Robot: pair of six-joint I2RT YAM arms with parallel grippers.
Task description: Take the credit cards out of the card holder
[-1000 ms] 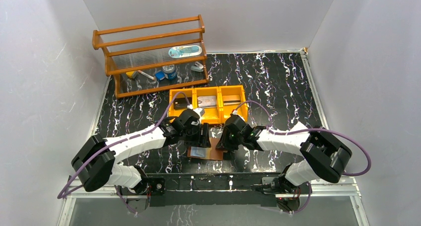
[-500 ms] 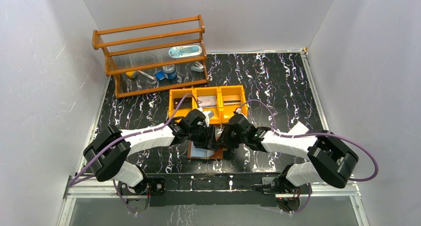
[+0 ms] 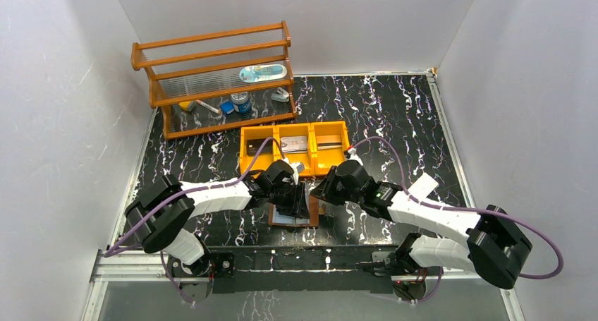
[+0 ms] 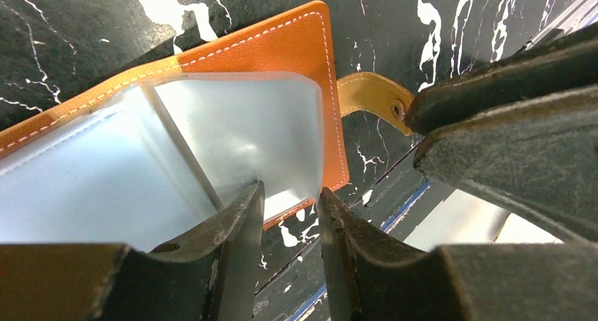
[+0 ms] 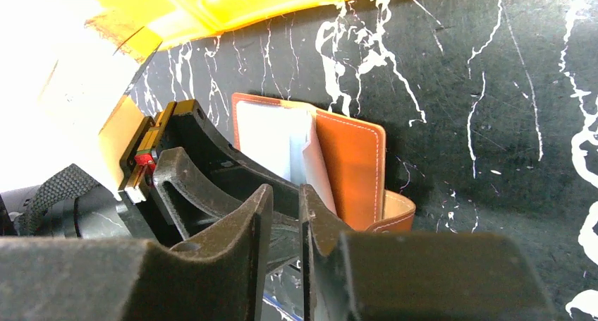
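Left gripper [image 4: 289, 194] narrowed, now over card holder [image 4: 282, 46] — right gripper [image 5: 285, 194] edged back.

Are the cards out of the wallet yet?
Not yet. The wallet already lies open on the table. The left gripper has its fingers either side of a shiny sleeve corner. No card lies loose beside the wallet, so pulling them out is still left.

The left arm [image 3: 211, 192] and right arm [image 3: 431, 215] have white shells, black joints and looping purple cables [image 3: 248, 161]; jaws are rough black.
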